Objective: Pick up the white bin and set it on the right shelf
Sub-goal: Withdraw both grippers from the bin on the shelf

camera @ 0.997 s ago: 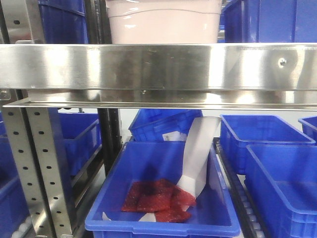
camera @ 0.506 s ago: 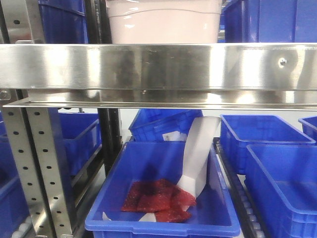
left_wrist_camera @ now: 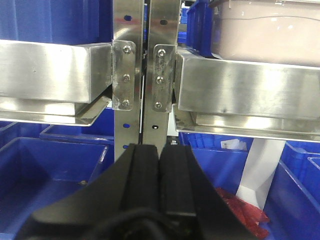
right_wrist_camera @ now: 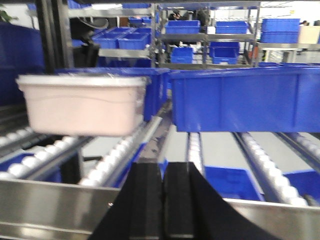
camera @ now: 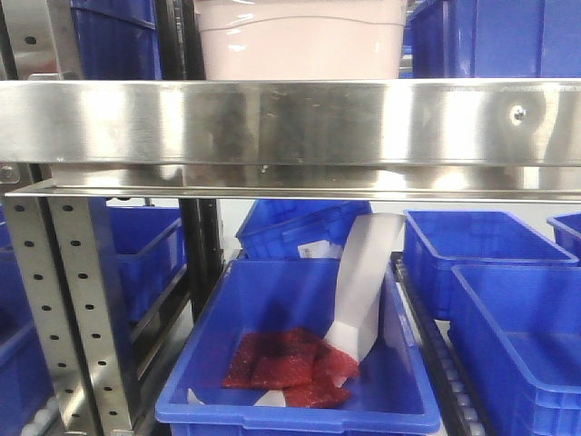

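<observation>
Front view: white bin sits on the upper level of the right shelf, behind the broad reflective front rail; only its lower body shows, top cut off by the frame edge; dark blue bins flank it on either side. Below the rail, an open blue bin holds red packets and a tilted white paper sleeve; more blue bins to the right and behind; perforated grey upright at left.

Left wrist view: left gripper held level, pointing straight at the paired perforated uprights where two shelf rails meet; black fingers pressed together, nothing between them; it is below rail height, apart from the bin. White bin's side visible at upper right, resting on the right-hand shelf section.

Right wrist view: right gripper also level, fingers clamped flat against each other and empty, just above and near the steel front rail; white bin with translucent lid stands on the white rollers of the shelf, ahead and left of the gripper, not touched; a large blue bin beside it to the right; picture somewhat blurred; further racks of blue bins in the background.
</observation>
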